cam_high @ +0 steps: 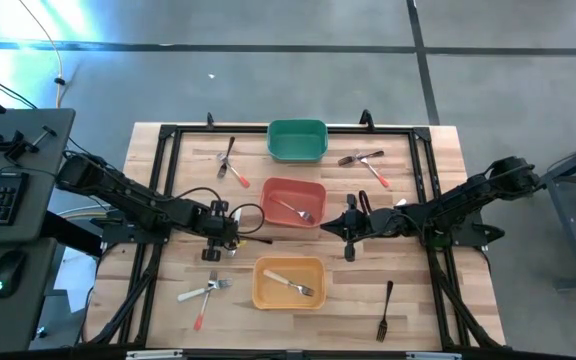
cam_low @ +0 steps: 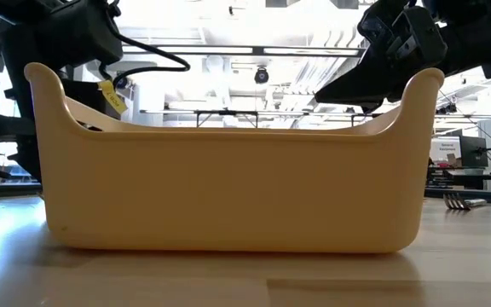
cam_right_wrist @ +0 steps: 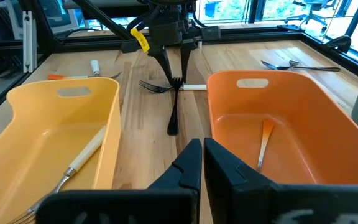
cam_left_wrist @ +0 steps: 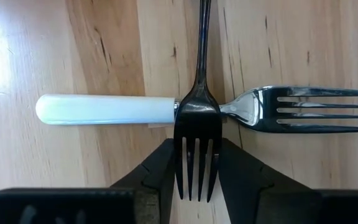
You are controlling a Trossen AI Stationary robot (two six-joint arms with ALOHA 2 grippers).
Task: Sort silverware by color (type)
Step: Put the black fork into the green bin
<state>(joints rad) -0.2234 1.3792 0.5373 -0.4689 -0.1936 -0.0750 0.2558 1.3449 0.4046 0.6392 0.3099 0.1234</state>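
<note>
My left gripper (cam_high: 218, 228) points down at the table left of the red bin (cam_high: 320, 190) and is part open around a dark fork (cam_left_wrist: 197, 118). That fork crosses over the neck of a white-handled, silver-headed fork (cam_left_wrist: 104, 109) lying flat on the wood. My right gripper (cam_right_wrist: 202, 149) is shut and empty. It hovers between the yellow bin (cam_right_wrist: 114, 93) and the red bin (cam_right_wrist: 216, 84), facing the left gripper (cam_right_wrist: 174, 71). An orange-handled fork (cam_right_wrist: 264, 140) lies in the red bin, and a white-handled fork (cam_right_wrist: 82, 155) lies in the yellow one. My left gripper straddles the dark fork at its head (cam_left_wrist: 197, 134), one finger (cam_left_wrist: 157, 171) on each edge of the tines. The fingers come from above, pointing down. The handle (cam_right_wrist: 173, 121) runs out toward the right gripper. Whether its free end rests on the table, I cannot tell.
The green bin (cam_high: 297, 140) stands at the far edge. Loose forks lie far left (cam_high: 230, 160), far right (cam_high: 365, 160), near left (cam_high: 203, 291) and near right (cam_high: 385, 310). A black frame (cam_high: 158, 180) borders the table. In the low view the yellow bin (cam_low: 228, 188) fills the picture.
</note>
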